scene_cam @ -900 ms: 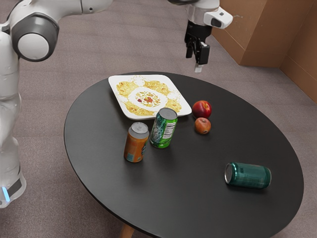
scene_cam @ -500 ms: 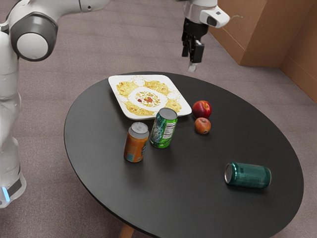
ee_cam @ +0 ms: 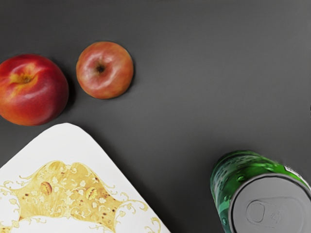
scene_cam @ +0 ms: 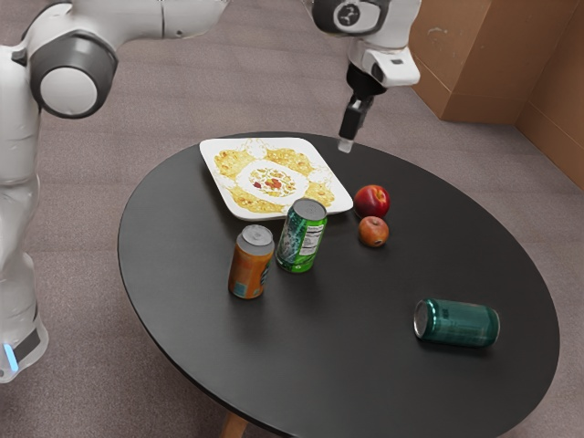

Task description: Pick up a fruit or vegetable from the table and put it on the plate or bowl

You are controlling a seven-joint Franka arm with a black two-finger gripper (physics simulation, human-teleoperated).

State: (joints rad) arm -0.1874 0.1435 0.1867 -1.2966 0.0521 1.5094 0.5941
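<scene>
Overhead, the pincer hangs clear of the fruit

Below everything spreads the round black table (scene_cam: pixel 383 383). The white arm (scene_cam: pixel 68 73) reaches across it and holds the pincer (scene_cam: pixel 346 142) high over the tabletop, touching nothing. The pincer is seen edge-on, so whether it stands apart or together cannot be told.

The square white plate (scene_cam: pixel 212 148) with yellow ornament lies under the pincer and off to the exterior view's left. Its nearest corner is almost beneath the pincer. A dark green can (scene_cam: pixel 456 322) lies on its side, farthest from the pincer. A bright green can (scene_cam: pixel 301 235) stands upright past the plate's edge, and an orange can (scene_cam: pixel 250 263) stands just beyond it.

The red fruit (scene_cam: pixel 371 199) rests on the table below the pincer, just beside the plate's corner. The smaller apple (scene_cam: pixel 372 232) sits just beside it, a little farther from the pincer. Neither is on the plate.
</scene>
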